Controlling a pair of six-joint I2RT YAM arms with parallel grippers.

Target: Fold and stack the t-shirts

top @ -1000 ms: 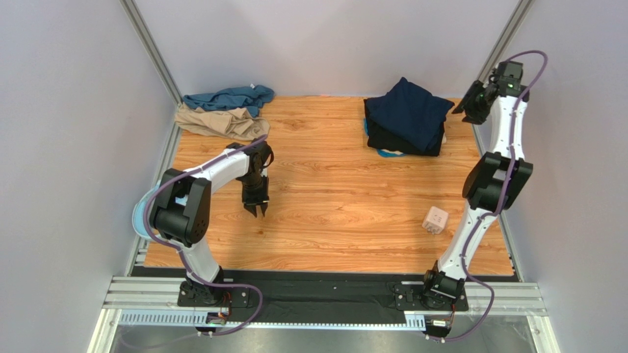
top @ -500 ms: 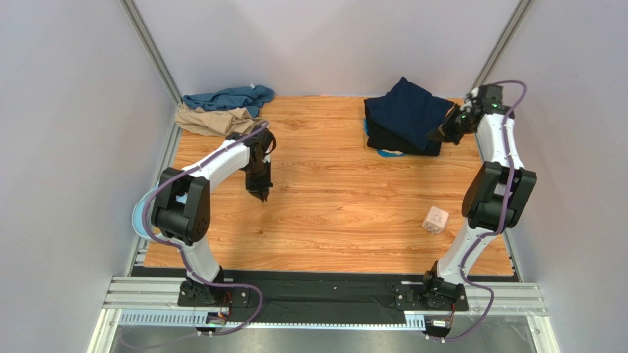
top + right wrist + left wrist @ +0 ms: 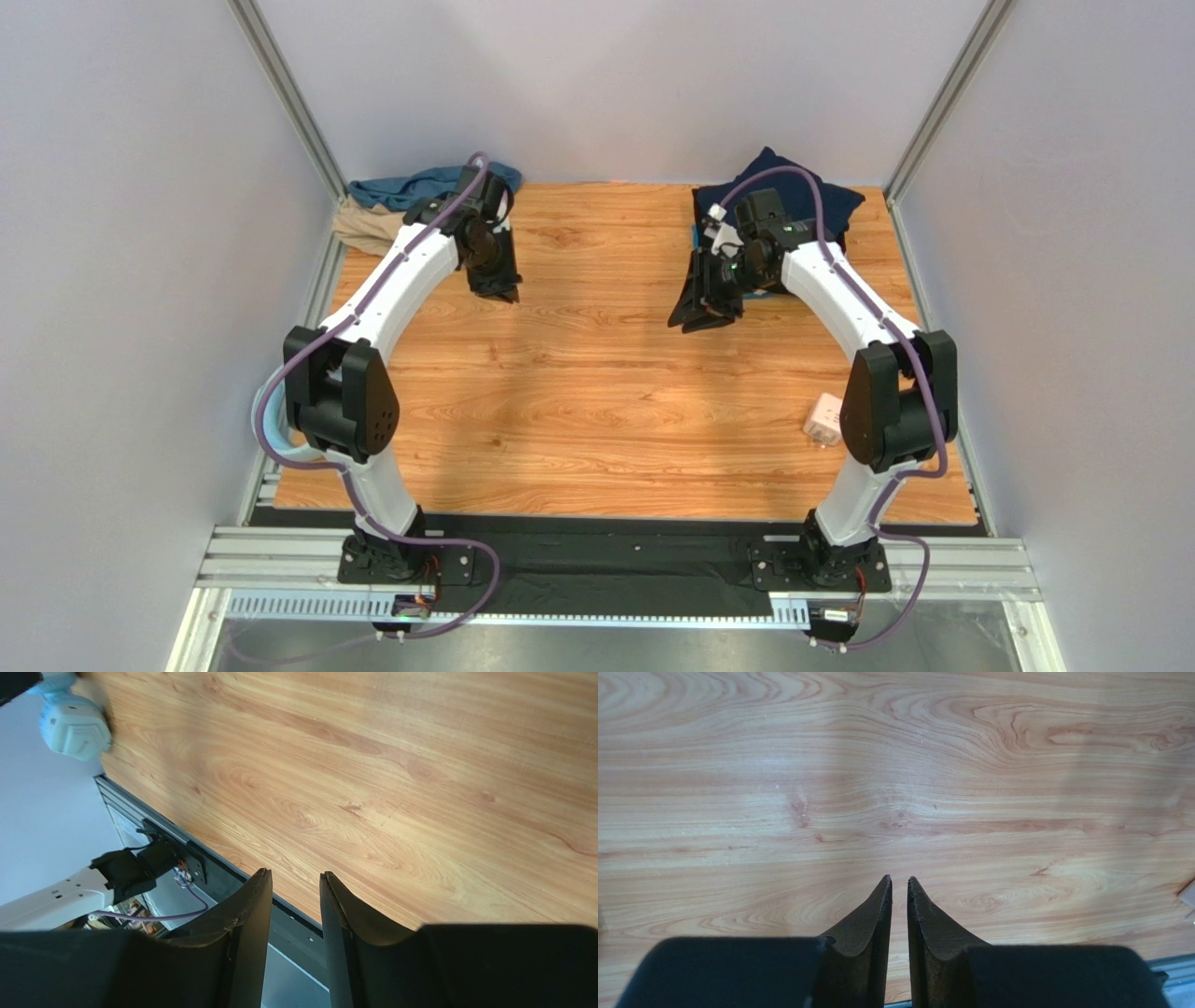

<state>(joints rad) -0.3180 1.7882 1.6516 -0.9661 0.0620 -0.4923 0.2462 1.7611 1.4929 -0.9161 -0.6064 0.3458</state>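
T-shirts (image 3: 835, 200) near both outstretched arms (image 3: 407, 273).

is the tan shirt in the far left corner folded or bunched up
Bunched up, not folded: the tan shirt lies as a wrinkled heap against the teal shirt, partly hidden by the left arm.

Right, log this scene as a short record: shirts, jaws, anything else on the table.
far right: dark navy blue cloth t-shirt, mostly hidden behind the right arm
far left corner: teal blue cloth t-shirt and tan beige cloth t-shirt, both crumpled, unfolded
left jaws: narrow gap, empty, over the wooden tabletop near the crumpled pair
right jaws: apart, empty, just in front of the navy shirt
also: small white cube, right side, partly behind the right arm
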